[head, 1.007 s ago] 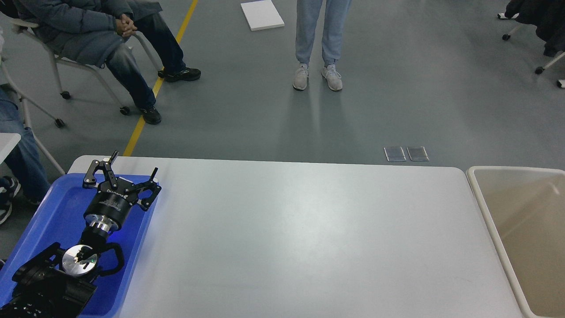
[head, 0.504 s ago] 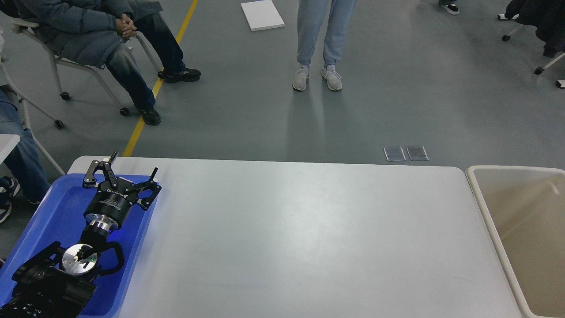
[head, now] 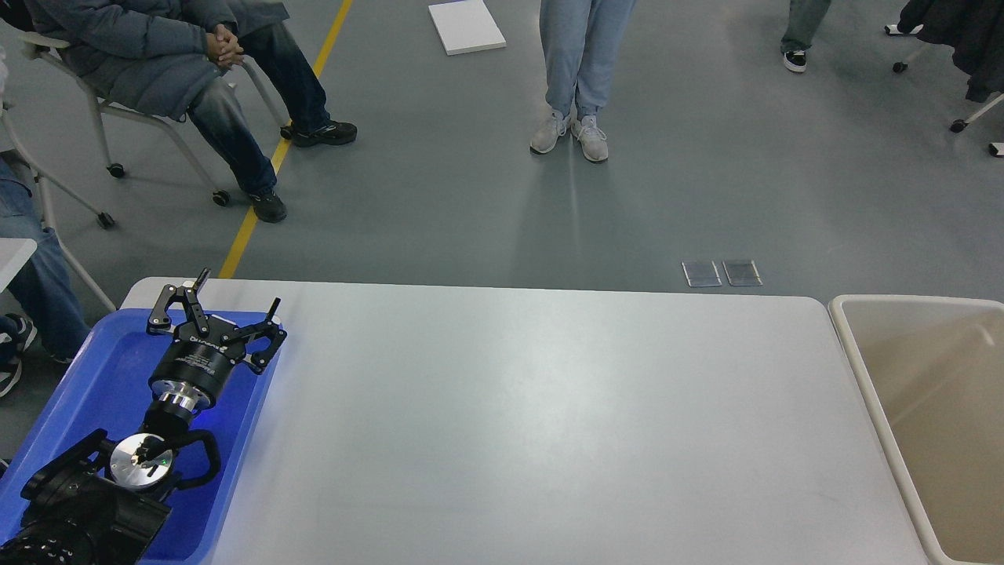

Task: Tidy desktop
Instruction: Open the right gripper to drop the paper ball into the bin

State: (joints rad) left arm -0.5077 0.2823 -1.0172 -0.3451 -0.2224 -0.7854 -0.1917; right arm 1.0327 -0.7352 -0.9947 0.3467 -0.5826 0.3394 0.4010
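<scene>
Desktop (head: 549, 424) fills lower frame, left arm parked over blue tray (head: 94, 377).

Light grey-white desktop spans most of the view, rounded corners, blue tray at its left edge, beige bin (head: 863, 377) just beside its right edge. Left gripper (head: 235, 294) hangs over the tray's far end, jaws spread wide, nothing between the fingers (head: 271, 310). Right arm not in view. Seated person (head: 157, 63) and standing person (head: 576, 71) on the grey floor beyond.

The desktop (head: 549, 424) is a large rectangular tabletop, smooth matte light grey-white with rounded corners. It lies flat and fills most of the lower view, its far edge running straight across.
</scene>
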